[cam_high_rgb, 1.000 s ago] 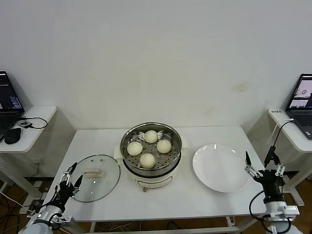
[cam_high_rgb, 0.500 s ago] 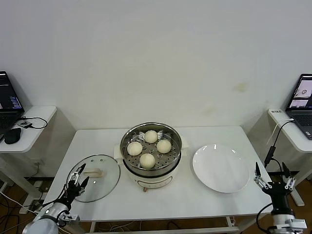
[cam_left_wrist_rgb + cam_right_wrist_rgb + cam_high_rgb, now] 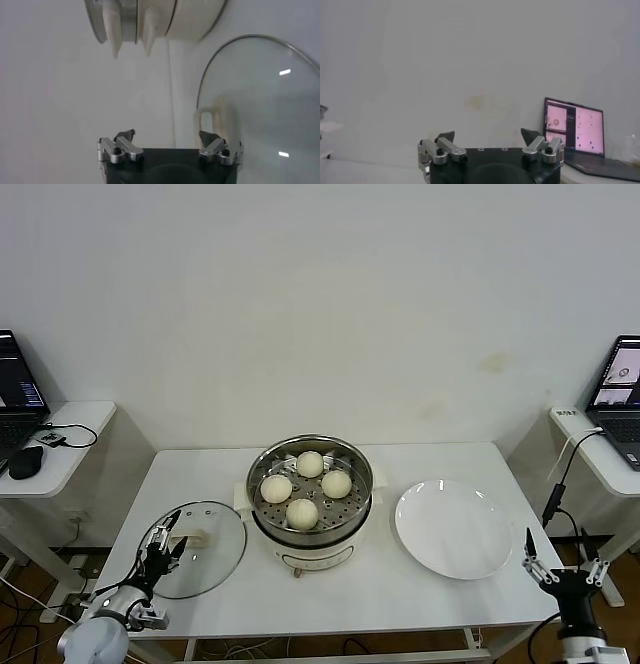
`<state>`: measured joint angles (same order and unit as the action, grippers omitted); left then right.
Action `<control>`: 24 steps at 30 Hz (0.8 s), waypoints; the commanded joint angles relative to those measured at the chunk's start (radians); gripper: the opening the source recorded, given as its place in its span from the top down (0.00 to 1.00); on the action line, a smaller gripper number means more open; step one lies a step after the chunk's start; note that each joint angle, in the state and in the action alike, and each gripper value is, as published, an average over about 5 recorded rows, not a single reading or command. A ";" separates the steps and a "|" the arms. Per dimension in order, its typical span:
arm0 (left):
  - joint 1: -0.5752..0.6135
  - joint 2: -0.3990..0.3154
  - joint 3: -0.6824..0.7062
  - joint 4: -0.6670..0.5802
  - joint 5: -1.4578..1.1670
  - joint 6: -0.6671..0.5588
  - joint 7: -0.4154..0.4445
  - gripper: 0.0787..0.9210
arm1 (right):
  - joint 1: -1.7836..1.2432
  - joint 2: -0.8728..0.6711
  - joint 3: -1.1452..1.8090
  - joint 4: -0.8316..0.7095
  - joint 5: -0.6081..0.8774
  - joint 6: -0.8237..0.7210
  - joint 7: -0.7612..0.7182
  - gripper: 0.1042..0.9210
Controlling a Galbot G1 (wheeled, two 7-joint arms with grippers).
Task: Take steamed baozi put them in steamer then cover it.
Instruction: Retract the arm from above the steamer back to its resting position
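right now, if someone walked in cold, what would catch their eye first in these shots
The shiny round stainless-steel steamer at the middle of the white table, with four cream-white steamed baozi sitting uncovered inside. To its left lies the round clear glass cover with its cream handle, the open left gripper over its left part, next to the handle. To the right sits a bare flat white plate, with the open right gripper off the table corner.

A plain off-white wall [image 3: 320,304] fills the back of the room, faintly stained on its right part. A white table [image 3: 420,604] stands against it. Side desks flank it: the left desk [image 3: 60,449] carries a laptop [image 3: 15,389], mouse [image 3: 25,462] and cable, the right desk [image 3: 600,454] an open laptop [image 3: 622,389]. Lighting is soft and even
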<state>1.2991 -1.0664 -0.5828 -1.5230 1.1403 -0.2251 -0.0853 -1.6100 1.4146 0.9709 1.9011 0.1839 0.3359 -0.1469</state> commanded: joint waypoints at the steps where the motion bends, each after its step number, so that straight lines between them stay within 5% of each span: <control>1: -0.033 -0.002 0.008 0.049 0.002 -0.002 0.001 0.12 | -0.012 0.008 0.004 0.002 -0.009 0.007 -0.002 0.12; 24: -0.112 -0.043 0.022 0.117 0.033 0.006 -0.002 0.12 | -0.011 0.015 -0.004 -0.021 -0.017 0.020 -0.004 0.12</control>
<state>1.2270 -1.0997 -0.5672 -1.4413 1.1627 -0.2221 -0.0878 -1.6199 1.4282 0.9674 1.8851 0.1691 0.3537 -0.1506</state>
